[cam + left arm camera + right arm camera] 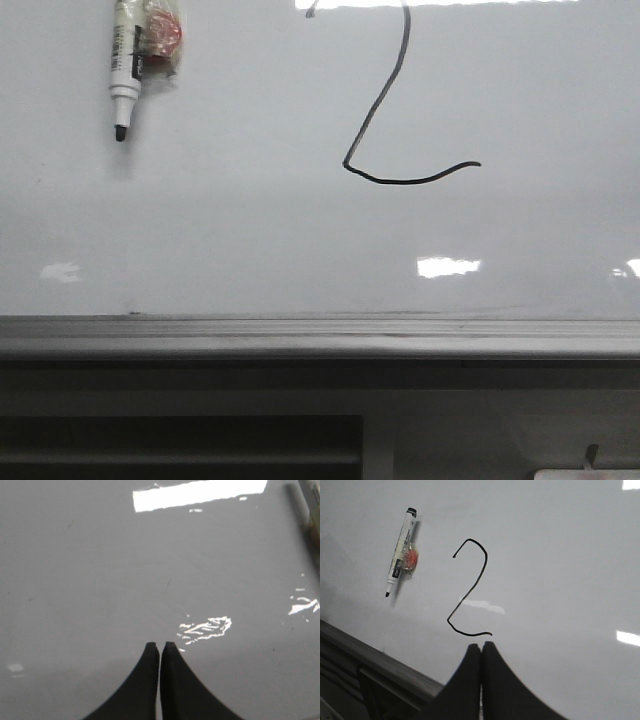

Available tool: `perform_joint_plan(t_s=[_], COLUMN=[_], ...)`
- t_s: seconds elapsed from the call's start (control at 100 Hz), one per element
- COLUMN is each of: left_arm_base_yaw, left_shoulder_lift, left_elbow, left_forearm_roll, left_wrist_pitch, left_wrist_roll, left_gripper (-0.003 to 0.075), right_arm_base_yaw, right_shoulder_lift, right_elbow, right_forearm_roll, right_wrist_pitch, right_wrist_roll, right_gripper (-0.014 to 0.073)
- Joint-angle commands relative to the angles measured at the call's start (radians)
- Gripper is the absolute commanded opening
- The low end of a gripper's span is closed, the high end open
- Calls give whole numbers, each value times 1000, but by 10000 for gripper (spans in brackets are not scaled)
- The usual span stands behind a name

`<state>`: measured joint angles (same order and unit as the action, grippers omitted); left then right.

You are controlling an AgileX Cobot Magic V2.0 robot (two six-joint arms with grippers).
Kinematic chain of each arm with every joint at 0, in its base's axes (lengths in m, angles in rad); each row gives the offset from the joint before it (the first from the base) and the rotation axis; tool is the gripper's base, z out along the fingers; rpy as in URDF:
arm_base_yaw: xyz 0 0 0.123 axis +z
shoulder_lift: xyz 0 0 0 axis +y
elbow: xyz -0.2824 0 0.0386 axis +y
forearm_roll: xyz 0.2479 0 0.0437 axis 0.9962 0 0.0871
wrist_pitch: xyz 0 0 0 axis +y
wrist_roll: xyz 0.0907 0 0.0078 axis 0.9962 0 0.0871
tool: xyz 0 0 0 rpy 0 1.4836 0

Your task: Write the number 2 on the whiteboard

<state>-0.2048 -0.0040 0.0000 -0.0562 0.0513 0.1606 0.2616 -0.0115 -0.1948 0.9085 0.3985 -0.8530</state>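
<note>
Your left gripper (160, 647) has its two fingers pressed together on nothing, over bare board. Your right gripper (481, 647) is the same: fingers closed, empty, near the tail of the number 2 (469, 591).

You have one whiteboard (250, 230), one drawn number 2 on it, and one marker pen (126, 70). The 2 sits right of centre on the board in the front view, its top cut off by the frame. The pen lies on the board well left of it, tip uncapped, with a clear wrap holding something red at its barrel. One grey ledge (320, 335) runs along the board's near edge.
</note>
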Motion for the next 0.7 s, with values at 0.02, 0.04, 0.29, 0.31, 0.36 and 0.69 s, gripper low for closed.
perform_joint_plan(t_s=[0.02,0.04,0.29,0.31,0.36,0.69], left_arm_base_yaw=[4,4,36,37,37,122], left_shoulder_lift=[-27,-27,-27,-27,-27,-27], left_elbow=[14,13,14,14,14,14], left_forearm_roll=[3,3,4,4,4,2], left_wrist_pitch=[-78,-74,-73,-73,-73,-73], left_wrist_roll=[-14,-14,-14,-14,-14,-14], left_gripper=[-20,-20,-20,-20,-20,-20], right_arm_base_yaw=[-6,-6,-6,-6,-6,-6], right_shoulder_lift=[-5,-5,-5,-5,-5,-5], right_elbow=[-24,-24,-24,-24,-24,-24], right_forearm_roll=[28,28,28,28,28,28], right_wrist_pitch=[-52,-52,-54,-54,-54,-54], right_wrist_roll=[-11,-11,-11,-11,-11,-11], right_gripper=[-67,-67,-67,-67,-67,-67])
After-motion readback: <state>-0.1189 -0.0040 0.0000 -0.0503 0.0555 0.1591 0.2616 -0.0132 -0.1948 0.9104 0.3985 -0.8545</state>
